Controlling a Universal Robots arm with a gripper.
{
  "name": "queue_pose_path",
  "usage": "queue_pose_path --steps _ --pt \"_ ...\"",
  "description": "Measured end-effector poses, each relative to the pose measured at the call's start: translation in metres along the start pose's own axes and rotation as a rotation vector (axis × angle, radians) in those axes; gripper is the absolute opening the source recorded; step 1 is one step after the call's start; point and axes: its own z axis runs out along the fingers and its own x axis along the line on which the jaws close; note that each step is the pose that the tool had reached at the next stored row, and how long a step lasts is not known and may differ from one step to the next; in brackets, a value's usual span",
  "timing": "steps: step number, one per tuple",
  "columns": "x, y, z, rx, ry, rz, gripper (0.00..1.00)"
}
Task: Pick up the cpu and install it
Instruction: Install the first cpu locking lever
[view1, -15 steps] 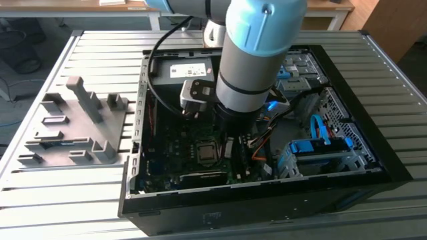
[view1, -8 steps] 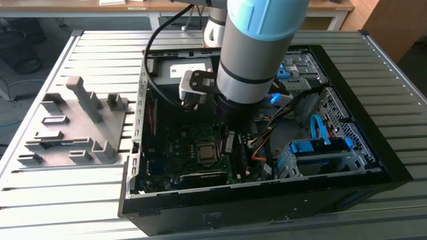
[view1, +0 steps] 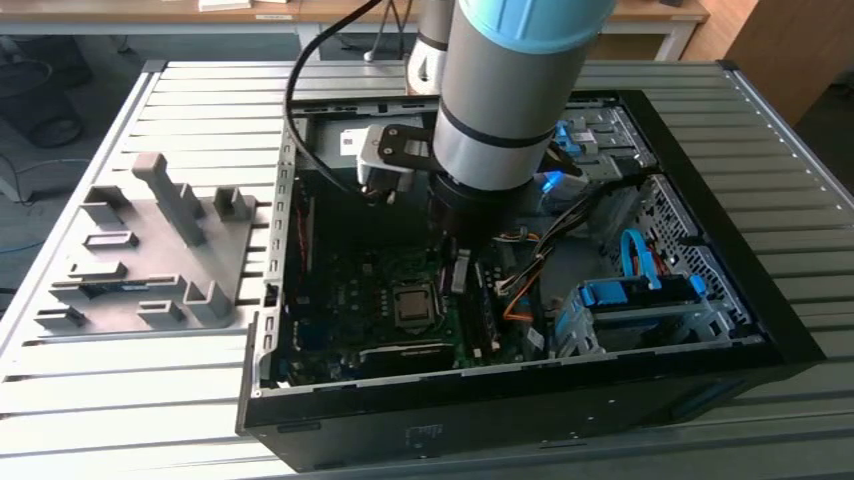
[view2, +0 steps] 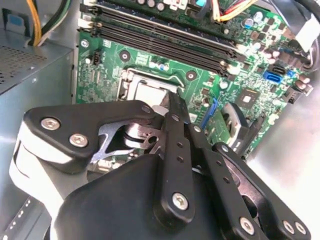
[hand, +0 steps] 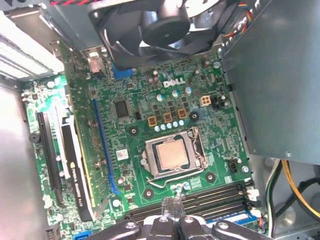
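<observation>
The cpu (hand: 172, 154) is one small silver-tan square lying flat in the metal-framed socket (hand: 150, 167) near the middle of the green motherboard (hand: 125, 135). It also shows in the second wrist view (view2: 150, 92) and, as a small dark-framed square, in the exterior view (view1: 411, 298).

The gripper (hand: 173, 206) hovers just beside the socket with its two black fingers pressed together on nothing. The second wrist view shows its linkage from behind, with the tips (view2: 174, 102) above the socket's edge.

White lettering sits on the board above three orange square parts (hand: 167, 118), and a small white label (hand: 121, 154) lies near one blue slot (hand: 102, 145).

The first wrist view adds one black fan (hand: 165, 25). The exterior view takes in the open black computer case (view1: 534, 420) on a slatted table (view1: 120, 400), with one grey moulded tray (view1: 160, 250) to the exterior view's left.
</observation>
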Motion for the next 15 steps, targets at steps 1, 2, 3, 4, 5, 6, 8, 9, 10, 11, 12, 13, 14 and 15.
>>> queue_pose_path --steps 1,2,3,4,5,6,8,9,10,11,12,13,14,15 --pt "-0.0018 0.0004 -0.0001 0.0000 0.0000 0.000 0.10" --pt "-0.0037 0.0008 -0.0001 0.0000 0.0000 0.000 0.10" --pt "-0.0053 0.0012 -0.0003 0.0000 0.0000 0.000 0.10" --pt "-0.0065 0.0015 -0.0011 0.0000 0.0001 0.000 0.10" --pt "-0.0074 0.0018 -0.0026 0.0000 0.0001 0.000 0.10" --pt "-0.0080 0.0020 -0.0045 0.0000 0.0004 0.000 0.10" --pt "-0.0089 0.0024 -0.0077 0.0000 0.0001 0.000 0.10" --pt "-0.0091 0.0026 -0.0096 0.0000 0.0002 0.000 0.10" --pt "-0.0094 0.0030 -0.0138 0.0000 0.0003 0.000 0.10" --pt "-0.0094 0.0030 -0.0140 0.0000 0.0000 0.000 0.10" --pt "-0.0094 0.0030 -0.0141 0.0000 0.0000 0.000 0.10" --pt "-0.0094 0.0030 -0.0140 0.0000 -0.0001 0.000 0.10" --pt "-0.0094 0.0030 -0.0141 0.0000 0.0000 0.000 0.10" --pt "-0.0094 0.0030 -0.0141 0.0000 -0.0001 0.000 0.10"
